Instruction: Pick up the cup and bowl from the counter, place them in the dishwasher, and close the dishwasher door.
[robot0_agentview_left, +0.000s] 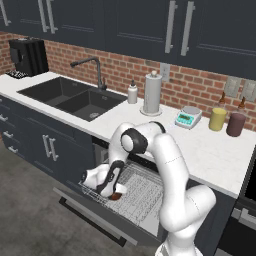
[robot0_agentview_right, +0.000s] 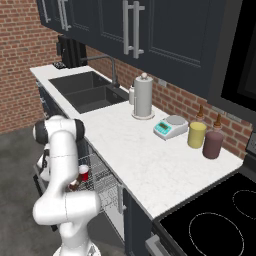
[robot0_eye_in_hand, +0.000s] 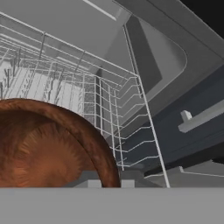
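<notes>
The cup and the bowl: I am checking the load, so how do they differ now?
The cup is red with a white rim; the bowl is dark brown and wider. The cup stands free in the rack; the bowl sits at the shut hand. Both are over the dishwasher rack.

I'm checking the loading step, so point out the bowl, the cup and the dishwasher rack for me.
bowl (robot0_eye_in_hand: 41, 151): hand view, on its brown inside.
cup (robot0_agentview_right: 84, 173): right base view, on its red side.
dishwasher rack (robot0_agentview_left: 140, 192): left base view, on the white wire floor.
</notes>
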